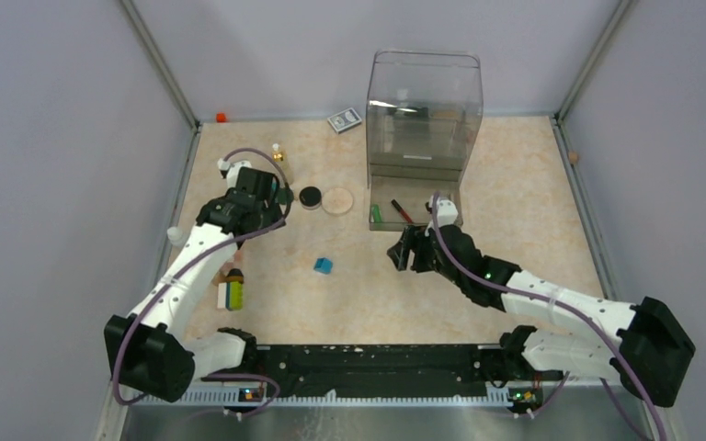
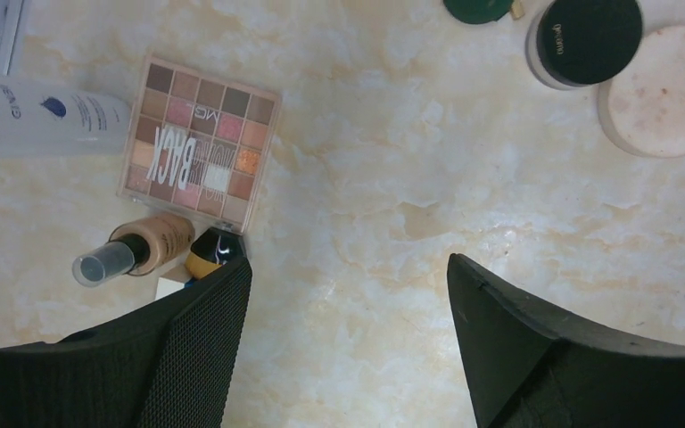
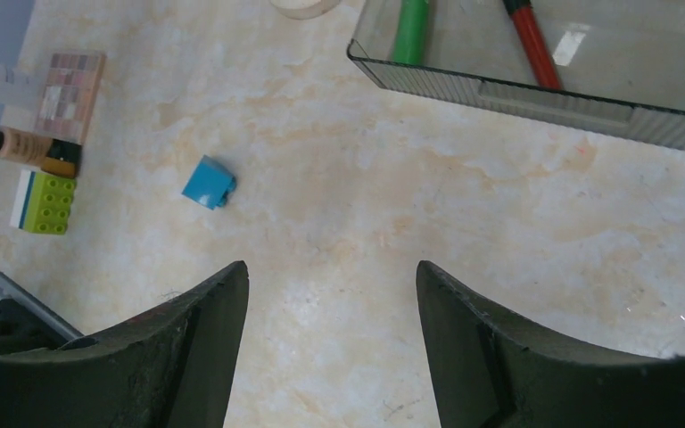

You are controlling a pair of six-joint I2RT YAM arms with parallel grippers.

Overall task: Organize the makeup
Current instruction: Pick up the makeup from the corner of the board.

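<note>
My left gripper (image 2: 348,267) is open over bare table, nothing between its fingers. Ahead of it on the left lie the pinkish checkered palette (image 2: 199,143), a white bottle (image 2: 45,116) and a tan tube (image 2: 147,245). Further right are the black round compact (image 2: 586,40) and the beige round disc (image 2: 669,89). From above, the left gripper (image 1: 280,197) is just left of the compact (image 1: 310,196) and disc (image 1: 337,200), with a gold-capped bottle (image 1: 278,154) behind. My right gripper (image 3: 330,267) is open and empty, near the clear organizer's tray (image 3: 499,89).
A tall clear organizer (image 1: 423,110) stands at the back; a green stick (image 3: 413,22) and a red pen (image 3: 528,40) lie in its tray. A blue cube (image 1: 323,265) is mid-table, toy blocks (image 1: 230,292) sit left, and a patterned card box (image 1: 344,120) is by the back wall.
</note>
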